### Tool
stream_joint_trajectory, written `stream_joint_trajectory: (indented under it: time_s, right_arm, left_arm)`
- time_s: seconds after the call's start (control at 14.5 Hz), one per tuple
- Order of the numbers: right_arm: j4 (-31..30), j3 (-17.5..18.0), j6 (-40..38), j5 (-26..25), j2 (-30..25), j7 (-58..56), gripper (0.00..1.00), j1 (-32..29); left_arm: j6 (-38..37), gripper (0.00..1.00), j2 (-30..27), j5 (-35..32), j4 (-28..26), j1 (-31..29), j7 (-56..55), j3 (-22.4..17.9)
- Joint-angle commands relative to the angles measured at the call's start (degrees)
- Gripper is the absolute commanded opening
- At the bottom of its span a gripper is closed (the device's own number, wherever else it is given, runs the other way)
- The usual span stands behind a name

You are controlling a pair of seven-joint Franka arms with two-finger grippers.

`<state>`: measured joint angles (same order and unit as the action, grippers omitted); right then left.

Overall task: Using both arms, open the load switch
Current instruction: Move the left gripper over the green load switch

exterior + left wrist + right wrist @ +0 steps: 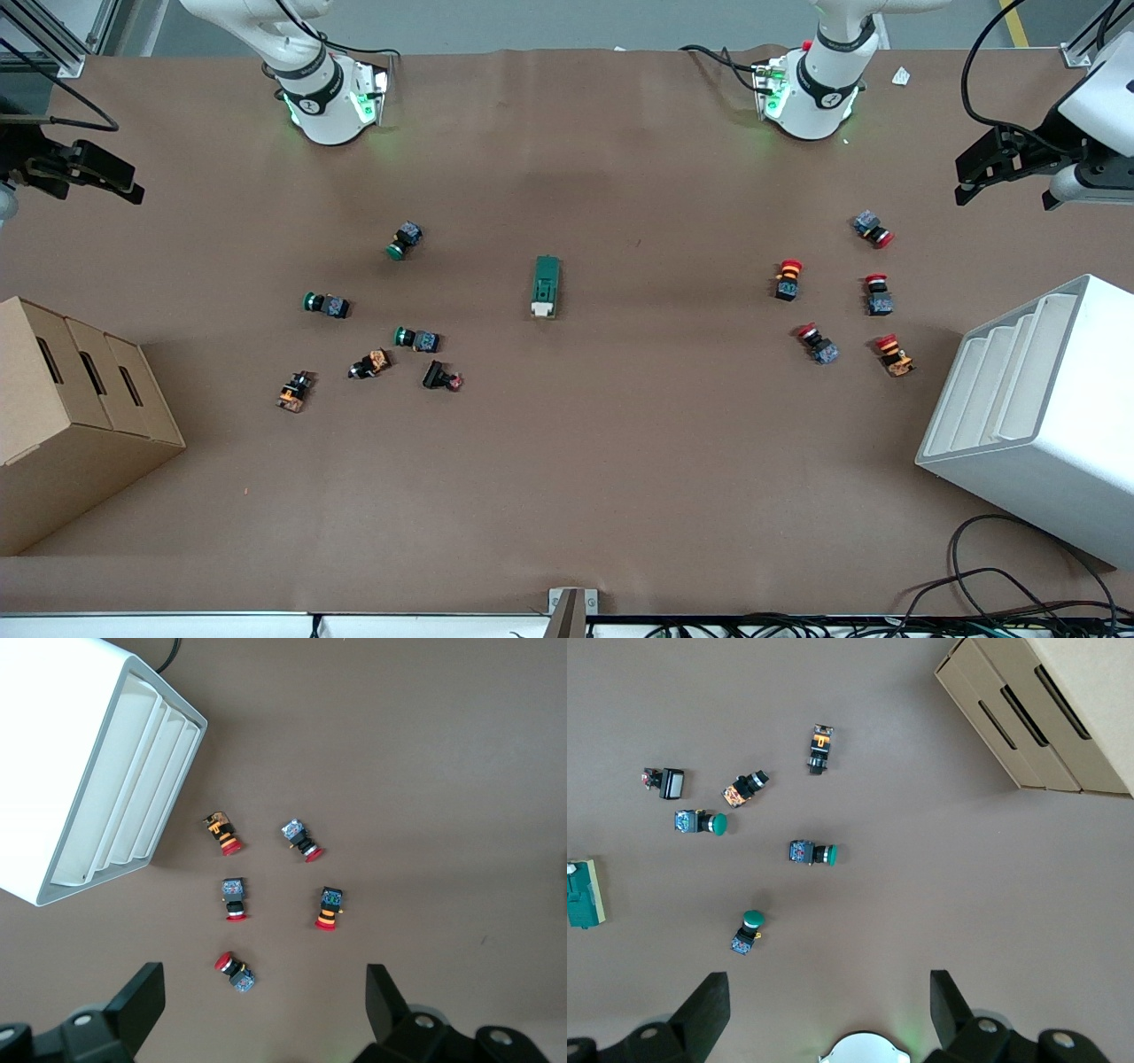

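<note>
The load switch (546, 286), a dark green block with a white toggle piece at the end nearer the front camera, lies alone at the middle of the table. An edge of the load switch (585, 895) also shows in the right wrist view. My left gripper (967, 180) hangs open high over the left arm's end of the table, above the red push buttons (235, 973). In the left wrist view nothing sits between the left gripper's (264, 981) fingers. My right gripper (133, 182) hangs open high over the right arm's end. The right gripper (828, 985) holds nothing.
Several green and dark push buttons (415, 338) lie scattered toward the right arm's end, several red-capped ones (878, 293) toward the left arm's end. A cardboard box (71, 399) stands at the right arm's end and a white slotted bin (1036, 416) at the left arm's end.
</note>
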<state>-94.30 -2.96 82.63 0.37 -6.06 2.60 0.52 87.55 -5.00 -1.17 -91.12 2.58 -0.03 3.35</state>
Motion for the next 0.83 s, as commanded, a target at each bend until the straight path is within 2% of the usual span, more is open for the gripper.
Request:
stream_joint_trajectory:
  time_s: [0.0, 0.28, 0.42, 0.76]
  right_arm:
    - [-2.0, 0.9, 1.0, -0.1, -1.9, 0.5, 1.0, -1.0]
    - [-2.0, 0.9, 1.0, -0.1, -1.9, 0.4, 1.0, -0.9]
    - [-2.0, 0.9, 1.0, -0.1, -1.9, 0.5, 1.0, -0.9]
    - [-2.0, 0.9, 0.9, -0.1, -1.9, 0.4, 1.0, -0.9]
  left_arm:
    - [-1.2, 1.0, 0.3, -1.0, 1.6, -0.1, 0.1, 0.2]
    - [-1.2, 1.0, 2.1, -0.4, 1.7, 0.8, -0.2, 1.0]
    - [-0.5, 1.0, 3.2, -0.8, 1.6, 1.9, -2.0, 5.3]
    - [3.0, 1.0, 9.6, -0.9, 0.9, 1.9, -24.8, 19.2]
